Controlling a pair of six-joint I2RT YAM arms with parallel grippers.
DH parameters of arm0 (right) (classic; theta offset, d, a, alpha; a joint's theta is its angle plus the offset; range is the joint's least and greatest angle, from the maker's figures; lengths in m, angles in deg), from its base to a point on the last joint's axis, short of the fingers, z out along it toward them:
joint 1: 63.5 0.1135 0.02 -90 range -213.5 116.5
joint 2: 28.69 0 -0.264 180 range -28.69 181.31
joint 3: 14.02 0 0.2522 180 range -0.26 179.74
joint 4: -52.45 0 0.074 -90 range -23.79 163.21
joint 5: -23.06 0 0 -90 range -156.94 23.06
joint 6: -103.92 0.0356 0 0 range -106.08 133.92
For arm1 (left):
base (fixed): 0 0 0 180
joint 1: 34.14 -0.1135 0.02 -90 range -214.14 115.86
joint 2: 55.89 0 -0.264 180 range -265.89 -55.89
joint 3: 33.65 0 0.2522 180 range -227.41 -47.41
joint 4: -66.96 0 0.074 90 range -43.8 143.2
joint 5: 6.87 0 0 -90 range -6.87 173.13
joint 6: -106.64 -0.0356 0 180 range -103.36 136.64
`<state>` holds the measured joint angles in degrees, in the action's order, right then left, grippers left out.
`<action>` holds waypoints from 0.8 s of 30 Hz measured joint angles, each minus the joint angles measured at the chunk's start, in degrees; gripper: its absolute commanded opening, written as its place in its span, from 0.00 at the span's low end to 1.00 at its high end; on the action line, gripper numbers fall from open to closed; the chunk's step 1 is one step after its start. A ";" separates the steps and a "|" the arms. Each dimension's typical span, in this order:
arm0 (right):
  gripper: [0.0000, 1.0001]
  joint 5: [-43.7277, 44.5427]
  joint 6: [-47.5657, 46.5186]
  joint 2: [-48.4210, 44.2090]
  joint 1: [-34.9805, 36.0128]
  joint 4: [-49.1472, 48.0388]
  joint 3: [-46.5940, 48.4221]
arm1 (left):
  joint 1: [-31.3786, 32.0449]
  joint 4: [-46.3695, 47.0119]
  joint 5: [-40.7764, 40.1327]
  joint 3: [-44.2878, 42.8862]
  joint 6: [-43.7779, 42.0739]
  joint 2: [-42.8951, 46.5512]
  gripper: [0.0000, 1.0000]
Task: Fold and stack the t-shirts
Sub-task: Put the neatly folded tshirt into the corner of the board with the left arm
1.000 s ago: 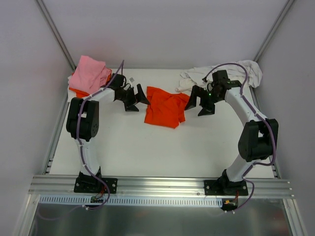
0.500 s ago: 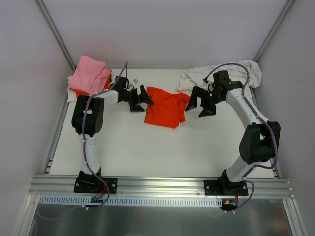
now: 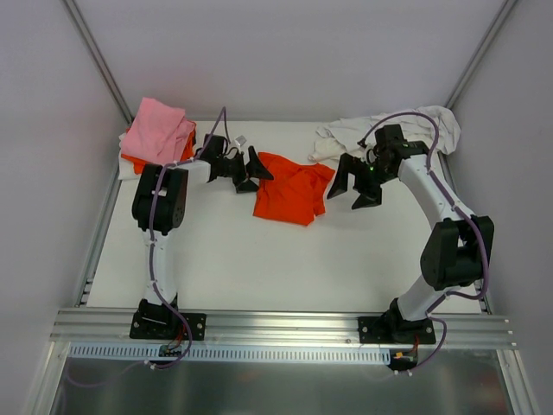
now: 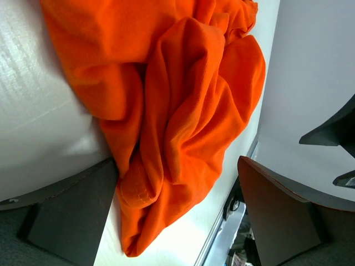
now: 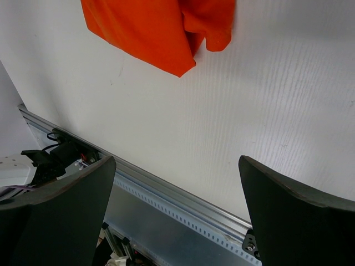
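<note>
**Orange shirt (image 3: pixel 290 190) crumpled mid-bench, both claws apart**

The orange shirt lies unfolded and bunched toward the far middle of the bench (image 3: pixel 259 259). In the left wrist view its cloth is gathered in deep folds.

The left claw (image 3: pixel 251 169) is at the shirt's left edge with its jaws wide apart. A lobe of orange cloth sits between its fingers (image 4: pixel 72 221), against the one on the left of that view and clear of the other. Nothing is clamped.

The right claw (image 3: pixel 355 183) hangs just beside the shirt's right edge, jaws also wide apart and holding nothing. Its wrist view shows bare bench between the fingers (image 5: pixel 299 221) and the shirt's corner further off.

A pink shirt (image 3: pixel 159 130) lies folded in the far left corner on top of a second orange shirt (image 3: pixel 135 161). A white shirt (image 3: pixel 350 134) is heaped loosely in the far right corner, behind the right arm.
</note>
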<state>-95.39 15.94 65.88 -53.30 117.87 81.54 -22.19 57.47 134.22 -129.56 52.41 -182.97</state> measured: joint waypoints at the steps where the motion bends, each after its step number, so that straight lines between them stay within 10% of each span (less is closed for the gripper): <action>1: 0.99 0.11 0.00 0.00 0.00 0.31 0.31 | 0.00 0.70 0.35 0.00 0.44 -0.20 0.92; 19: 1.00 0.28 0.90 0.44 0.02 1.70 4.52 | 2.91 10.14 6.19 -2.84 7.06 -5.70 0.89; 24: 0.99 0.48 1.44 1.18 0.02 1.81 5.31 | 4.13 11.23 7.72 -3.30 8.11 -7.30 0.60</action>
<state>-94.91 17.38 67.06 -53.28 119.68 86.85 -18.06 68.70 141.94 -132.86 60.52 -190.27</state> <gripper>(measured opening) 0.993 0.698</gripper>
